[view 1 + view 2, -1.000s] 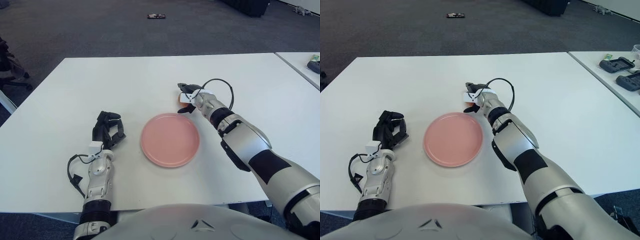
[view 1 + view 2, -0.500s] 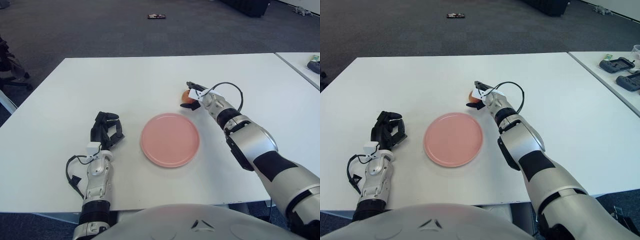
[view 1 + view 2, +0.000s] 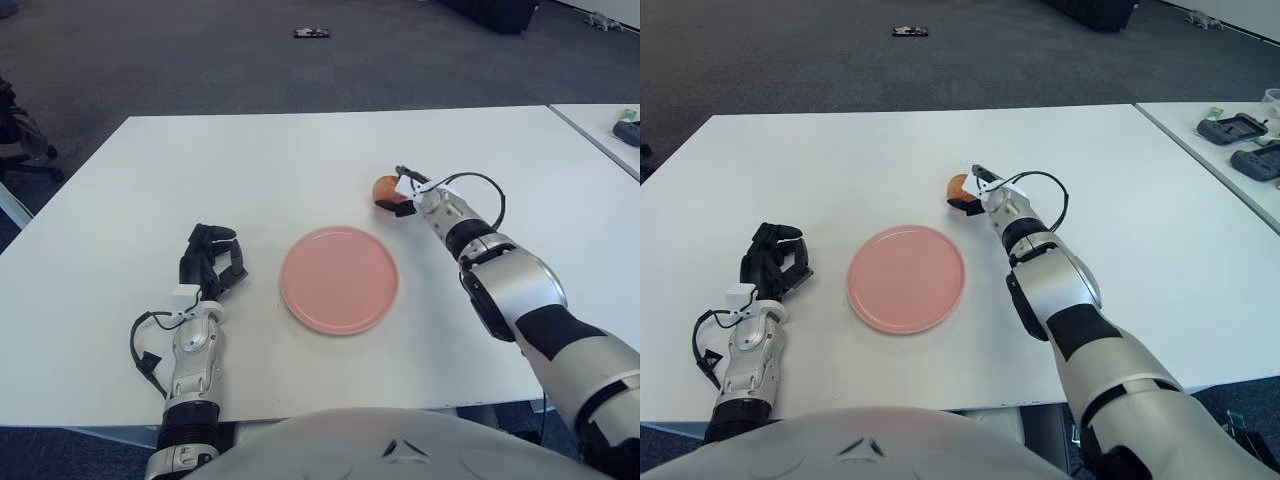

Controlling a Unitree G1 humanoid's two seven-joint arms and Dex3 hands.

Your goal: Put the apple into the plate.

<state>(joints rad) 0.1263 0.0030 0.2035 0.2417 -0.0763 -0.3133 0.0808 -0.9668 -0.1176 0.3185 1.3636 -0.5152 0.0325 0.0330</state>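
An orange-red apple sits on the white table, beyond the right side of the pink plate and apart from it. My right hand is against the apple's right side, one dark finger over its top and another under its near side, open around it. The plate holds nothing. My left hand shows left of the plate with its fingers curled and nothing in them.
A second table at the right carries dark devices. The carpeted floor beyond the table has a small dark object. A chair base shows at the far left.
My right hand has moved right, away from the plate, and the apple has shifted right with it, coming out from under the hand into view. The left hand has barely moved.
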